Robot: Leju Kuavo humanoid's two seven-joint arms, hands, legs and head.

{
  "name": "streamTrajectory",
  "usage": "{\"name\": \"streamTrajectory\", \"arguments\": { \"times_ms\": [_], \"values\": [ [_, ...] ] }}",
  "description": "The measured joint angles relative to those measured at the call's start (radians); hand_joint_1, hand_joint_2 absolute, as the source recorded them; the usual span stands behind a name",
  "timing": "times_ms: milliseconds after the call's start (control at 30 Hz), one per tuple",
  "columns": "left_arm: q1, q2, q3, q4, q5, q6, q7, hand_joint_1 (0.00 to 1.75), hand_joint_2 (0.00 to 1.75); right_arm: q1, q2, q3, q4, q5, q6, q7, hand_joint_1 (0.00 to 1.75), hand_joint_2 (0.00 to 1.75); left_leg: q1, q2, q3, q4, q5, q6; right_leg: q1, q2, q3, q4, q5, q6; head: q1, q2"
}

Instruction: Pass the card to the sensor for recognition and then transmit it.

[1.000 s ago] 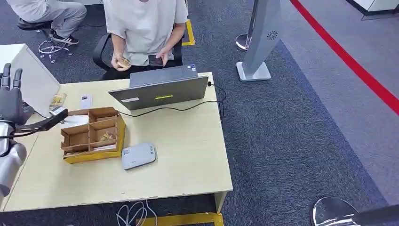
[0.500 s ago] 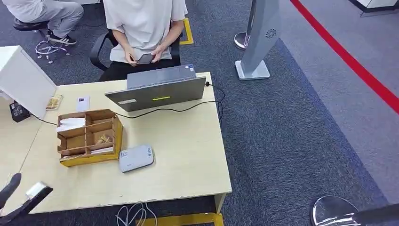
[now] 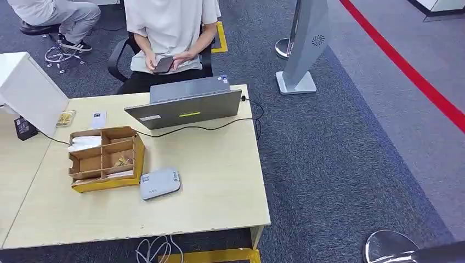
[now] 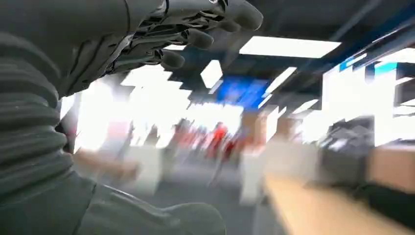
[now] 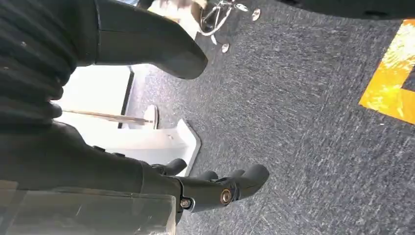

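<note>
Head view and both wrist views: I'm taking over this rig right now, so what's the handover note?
Left hand: fingers extended, thumb apart; the view is blurred, so whether it holds the card is unclear.
Right hand: open, hanging over carpet.
The sensor lies on the table beside the cardboard organiser, with nothing resting on it.
Left to do: confirm the card, scan it, hand it over.
</note>
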Motion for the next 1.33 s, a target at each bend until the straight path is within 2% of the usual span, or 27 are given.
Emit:
{"name": "streamTrajectory", "arguments": {
  "times_ms": [67,167,200,267,300,433,467,567,667,733,867,1033,1133,1167,1333],
  "values": [
    [-0.02,-0.011,0.08,0.143,0.142,0.014,0.021,0.0,1.75,-0.001,0.0,0.0,0.0,-0.001,0.004,-0.002,0.0,1.75,0.0,-0.002,0.0,0.0,0.0,0.0,0.0,-0.002,0.001,0.0,-0.001,0.001,-0.001,0.0],
    [-0.041,-0.042,0.136,0.308,0.389,-0.058,0.023,0.0,1.75,-0.003,0.0,0.0,0.0,-0.002,0.005,-0.005,0.0,1.75,-0.001,-0.008,0.0,0.0,0.0,0.0,-0.001,-0.009,0.003,-0.001,-0.002,0.002,0.001,0.0],
    [-0.047,-0.057,0.15,0.354,0.473,-0.092,0.037,0.0,0.0,-0.004,0.0,0.001,0.0,0.0,0.003,-0.007,0.0,1.75,-0.002,-0.01,0.0,0.0,0.0,0.0,-0.002,-0.009,0.004,-0.002,-0.002,0.002,0.003,0.0],
    [-0.056,-0.104,0.175,0.442,0.645,-0.169,0.079,0.0,0.0,-0.009,0.0,0.007,0.0,0.022,0.0,-0.009,0.0,1.75,-0.004,-0.01,0.001,0.0,0.001,0.001,-0.004,-0.009,0.004,-0.002,-0.001,0.003,0.002,0.0],
    [-0.06,-0.142,0.189,0.486,0.715,-0.195,0.104,0.0,1.75,-0.011,0.0,0.01,0.0,0.043,0.0,-0.01,0.0,0.0,-0.005,-0.01,0.001,0.0,0.001,0.002,-0.006,-0.009,0.004,-0.002,-0.001,0.004,0.0,0.0],
    [-0.072,-0.258,0.206,0.6,0.79,-0.218,0.152,0.0,1.75,-0.016,0.0,0.016,0.0,0.094,0.011,-0.017,0.0,0.0,-0.005,-0.01,0.0,0.002,0.001,0.004,-0.006,-0.009,0.005,-0.003,0.0,0.006,0.004,0.0],
    [-0.077,-0.283,0.21,0.62,0.796,-0.22,0.167,0.0,1.75,-0.018,0.0,0.016,0.0,0.104,0.013,-0.017,0.0,1.75,-0.006,-0.01,0.0,0.002,0.001,0.006,-0.006,-0.009,0.005,-0.004,0.001,0.007,0.005,0.0],
    [-0.091,-0.356,0.213,0.67,0.762,-0.214,0.273,0.0,1.75,-0.019,0.001,0.016,0.0,0.153,0.017,-0.019,0.0,1.75,-0.006,-0.01,0.0,0.003,0.001,0.006,-0.007,-0.009,0.005,-0.004,0.001,0.008,0.004,0.0],
    [-0.099,-0.428,0.184,0.7,0.641,-0.213,0.375,0.0,1.75,-0.021,0.003,0.016,0.0,0.184,0.014,-0.025,0.0,1.75,-0.006,-0.01,0.0,0.004,0.001,0.008,-0.007,-0.009,0.005,-0.004,0.002,0.009,0.003,0.0],
    [-0.102,-0.463,0.138,0.714,0.551,-0.229,0.41,0.0,1.75,-0.023,0.005,0.016,0.0,0.209,0.011,-0.024,0.0,1.75,-0.006,-0.01,0.0,0.004,0.001,0.008,-0.006,-0.009,0.005,-0.004,0.002,0.009,0.005,0.0],
    [-0.109,-0.518,0.052,0.728,0.492,-0.261,0.421,0.0,1.75,-0.025,0.008,0.016,0.0,0.23,0.011,-0.019,0.0,1.75,-0.005,-0.009,0.0,0.004,0.0,0.008,-0.006,-0.009,0.005,-0.004,0.002,0.009,0.002,0.0],
    [-0.11,-0.543,0.007,0.732,0.488,-0.264,0.42,0.0,1.75,-0.026,0.008,0.017,0.0,0.231,0.011,-0.018,0.0,1.75,-0.005,-0.009,0.0,0.004,0.0,0.008,-0.005,-0.009,0.005,-0.004,0.002,0.009,0.002,0.0],
    [-0.106,-0.543,-0.025,0.732,0.489,-0.267,0.42,0.0,1.75,-0.023,0.008,0.002,-0.001,0.241,0.013,-0.019,0.0,1.75,-0.004,-0.009,0.0,0.004,0.0,0.008,-0.005,-0.009,0.005,-0.003,0.001,0.008,0.002,0.0],
    [-0.103,-0.542,-0.047,0.732,0.494,-0.271,0.421,0.0,0.0,-0.019,0.008,-0.014,-0.003,0.253,0.017,-0.023,0.0,0.0,-0.004,-0.009,0.0,0.004,0.0,0.008,-0.005,-0.009,0.005,-0.003,0.001,0.008,0.002,0.0],
    [-0.084,-0.531,-0.147,0.732,0.523,-0.281,0.431,0.0,0.0,0.001,0.008,-0.114,-0.018,0.326,0.04,-0.05,0.0,0.0,-0.004,-0.009,0.0,0.004,0.0,0.008,-0.005,-0.009,0.005,-0.004,0.001,0.008,0.002,0.0]
  ]
}}
